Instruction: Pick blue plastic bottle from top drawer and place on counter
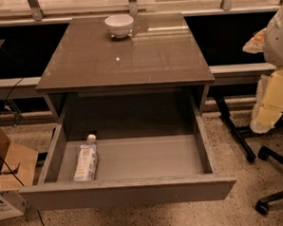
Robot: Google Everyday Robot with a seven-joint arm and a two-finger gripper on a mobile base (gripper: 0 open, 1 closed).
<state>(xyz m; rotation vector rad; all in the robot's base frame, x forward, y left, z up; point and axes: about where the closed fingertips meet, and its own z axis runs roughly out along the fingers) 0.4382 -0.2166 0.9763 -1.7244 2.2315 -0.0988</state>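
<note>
**A:** Where is the gripper?

**B:** The pale cream-yellow two-finger gripper (270,103) hangs at the far right edge of the view, under the rounded white arm housing (279,36). It is off to the right of the cabinet, higher than the drawer opening, above the speckled stone floor (232,210). It is open.

**A:** What lies closest to it?

**B:** Below it are the black legs and casters of a wheeled office chair base (270,174). To its left is the wide, shallow, grey-brown top drawer (131,192). The drawer stands open, drawn out toward the camera, with its flat plain front panel nearest and its smooth grey inside showing.

**A:** And the bottle?

**B:** The blue plastic bottle (86,161) is small and clear, with a white cap and a pale bluish-white label. It lies on its side on the drawer floor in the left part, close beside the left wall, with its cap pointing toward the back. It is well apart from the gripper, with most of the drawer between them.

**A:** What is above?

**B:** The glossy brown square counter (129,63) tops the cabinet and reflects the light. A round white ceramic bowl (119,25) stands upright near its back edge, a little left of centre.

**A:** Anything farther out?

**B:** A brown cardboard box (16,171) sits on the floor by the drawer's left front corner, with a thin black cable (2,160) running across it
</note>
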